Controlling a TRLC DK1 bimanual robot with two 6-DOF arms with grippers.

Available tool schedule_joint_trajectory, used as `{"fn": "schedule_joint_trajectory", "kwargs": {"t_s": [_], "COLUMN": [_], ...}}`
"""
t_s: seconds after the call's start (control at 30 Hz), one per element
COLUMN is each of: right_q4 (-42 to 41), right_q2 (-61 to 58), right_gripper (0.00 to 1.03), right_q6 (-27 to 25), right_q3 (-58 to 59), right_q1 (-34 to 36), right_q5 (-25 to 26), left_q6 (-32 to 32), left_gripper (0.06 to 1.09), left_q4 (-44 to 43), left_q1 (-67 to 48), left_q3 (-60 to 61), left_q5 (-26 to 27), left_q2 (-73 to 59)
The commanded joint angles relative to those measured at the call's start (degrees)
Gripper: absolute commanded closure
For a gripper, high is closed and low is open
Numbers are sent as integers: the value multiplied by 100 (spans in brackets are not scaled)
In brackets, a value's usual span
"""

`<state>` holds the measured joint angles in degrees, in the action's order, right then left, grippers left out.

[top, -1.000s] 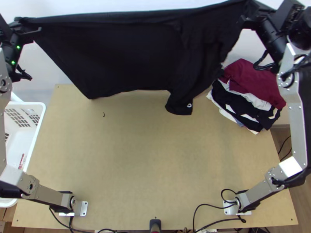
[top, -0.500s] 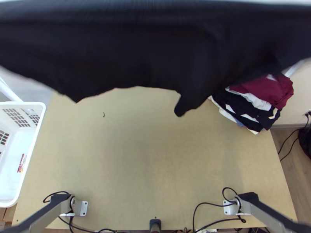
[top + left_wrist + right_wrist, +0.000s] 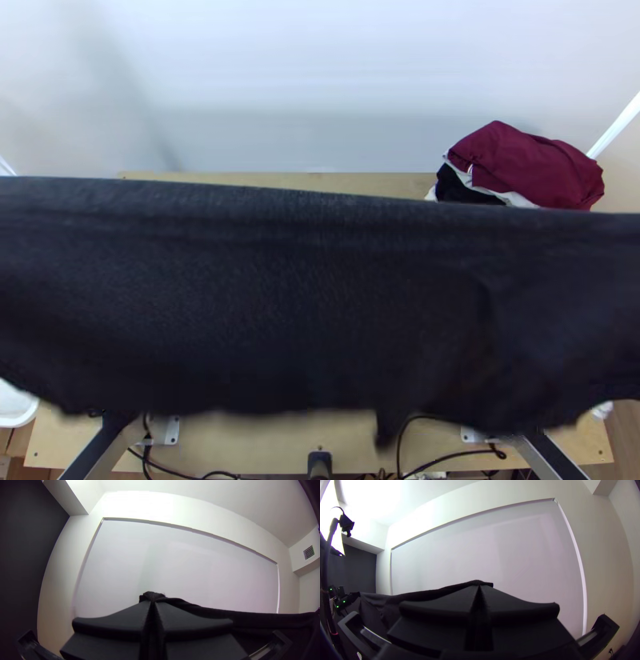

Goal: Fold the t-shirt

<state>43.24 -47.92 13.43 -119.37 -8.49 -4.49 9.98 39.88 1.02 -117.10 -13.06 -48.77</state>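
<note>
Swinging from the far side of the table [image 3: 240, 444] toward its near side since the earlier frames, the black t-shirt [image 3: 320, 304] is now passing close under the overhead camera, and its lower edge is blurring. Over by the left gripper [image 3: 152, 600], I'm seeing the fingers pressing together on a gathered end of the cloth; the right gripper [image 3: 479, 586] is likewise closing tight on the opposite end. Between the two hands the upper edge is running nearly straight, while the rest is hanging loose below them, a small flap dangling nearer the right hand than the left. Beyond the cloth, on the right hand's side, a pile of clothes [image 3: 524, 172] is sitting with a maroon piece on top. To my eye they're still spreading the shirt out, probably flinging it flat, and no fold is showing. Next, the hands are needing to lower together, letting the free edge meet the wood first and keeping the held edge taut before letting go. Otherwise that flap is risking getting trapped underneath, or the whole thing is landing creased.
</note>
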Motion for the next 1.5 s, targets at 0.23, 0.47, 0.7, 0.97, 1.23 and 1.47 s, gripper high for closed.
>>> {"fn": "schedule_joint_trajectory", "kwargs": {"t_s": [0.23, 0.47, 0.7, 0.97, 1.23, 1.47], "right_q4": [-1116, -2382, -3762, -5080, -5089, -4975], "right_q2": [951, 1250, 398, -1624, -3531, -4788], "right_gripper": [100, 100, 100, 100, 100, 100], "right_q6": [415, 608, 608, 608, 599, 564], "right_q3": [3763, 6479, 7657, 7543, 6251, 5003], "right_q1": [-399, -786, -742, -399, -100, 49], "right_q5": [177, 177, 150, 98, 54, 54], "left_q6": [619, 628, 567, 435, 391, 329], "left_gripper": [104, 104, 104, 104, 104, 104], "left_q4": [-200, -1219, -2696, -4392, -4744, -4656], "left_q1": [57, 65, 83, 144, 338, 487], "left_q3": [3624, 6507, 7588, 7394, 6102, 4723], "left_q5": [357, 471, 629, 638, 726, 831], "left_q2": [1116, 1573, 316, -2084, -3991, -5160]}}
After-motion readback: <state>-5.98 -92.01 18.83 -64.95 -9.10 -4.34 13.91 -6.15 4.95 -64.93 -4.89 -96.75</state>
